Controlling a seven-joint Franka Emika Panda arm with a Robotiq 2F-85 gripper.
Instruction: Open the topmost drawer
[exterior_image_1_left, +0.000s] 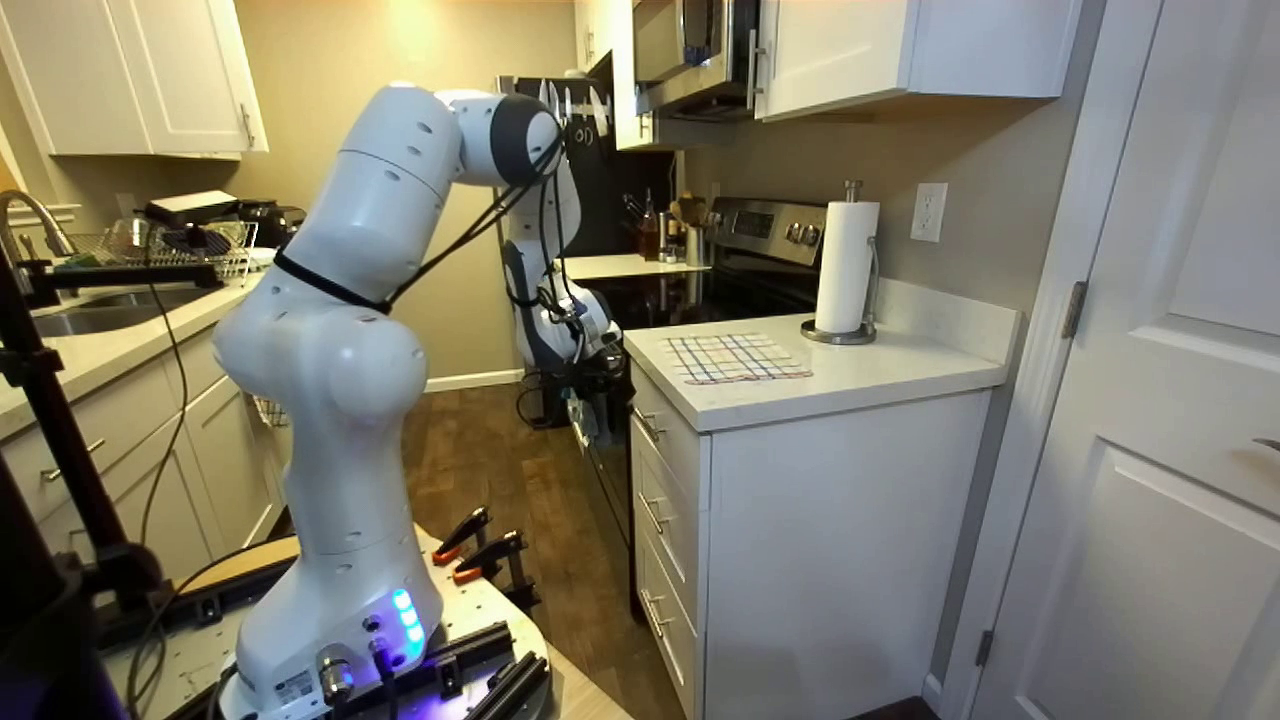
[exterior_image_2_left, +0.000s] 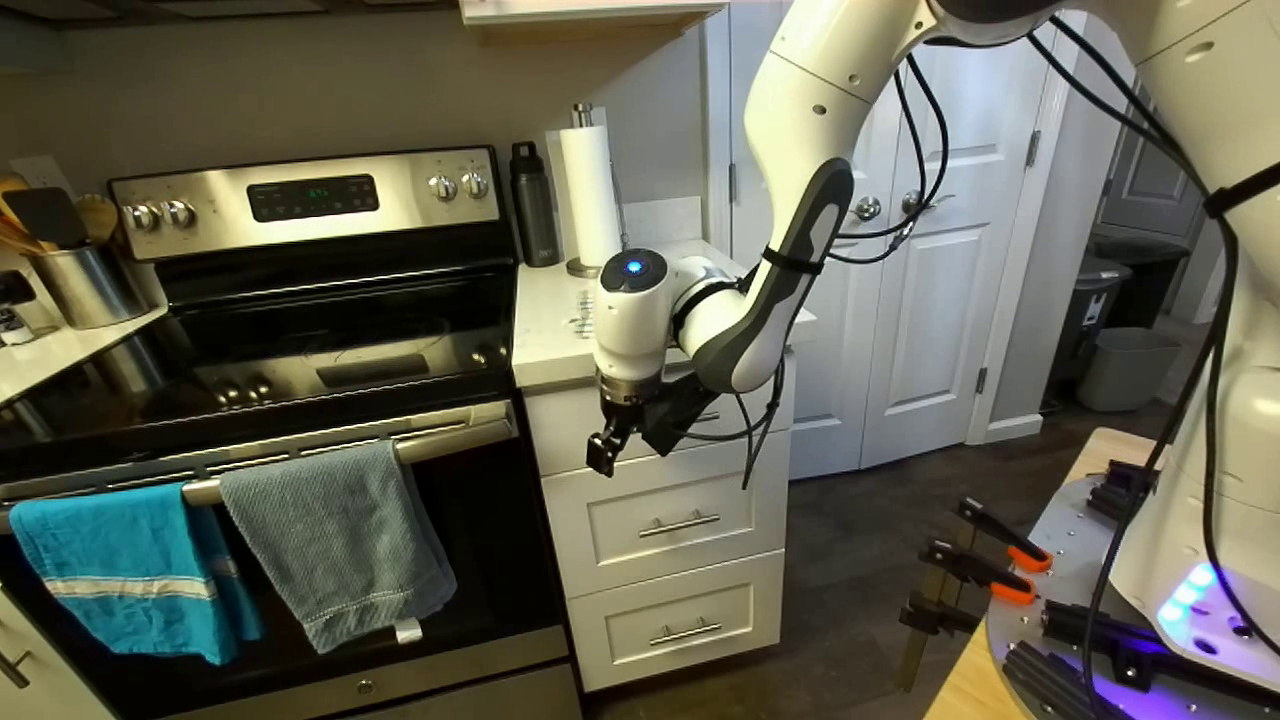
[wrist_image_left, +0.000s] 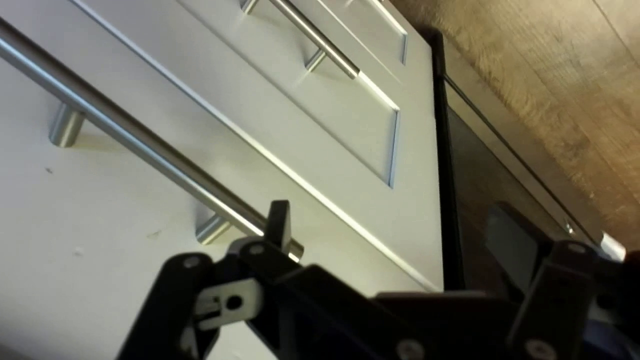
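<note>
The topmost drawer has a flat white front and is shut in both exterior views (exterior_image_1_left: 682, 450) (exterior_image_2_left: 560, 432); its front fills the lower left of the wrist view (wrist_image_left: 125, 200). Its steel bar handle (wrist_image_left: 150, 142) runs diagonally there, and it also shows partly behind the arm in an exterior view (exterior_image_2_left: 704, 415). My gripper (wrist_image_left: 397, 232) is open with its fingers wide apart and nothing between them. The left finger overlaps the handle's end in the wrist view; I cannot tell whether it touches. The right finger is in front of the dark oven. In an exterior view my gripper (exterior_image_2_left: 608, 450) is before the drawer's oven side.
Two deeper drawers with bar handles lie below, the middle one (exterior_image_2_left: 740, 500) and the bottom one (exterior_image_2_left: 620, 640). The oven, with a grey towel (exterior_image_2_left: 340, 540) on its rail, stands beside them. The counter (exterior_image_1_left: 850, 385) above bears a checked cloth (exterior_image_1_left: 735, 358) and a paper towel roll (exterior_image_1_left: 847, 265).
</note>
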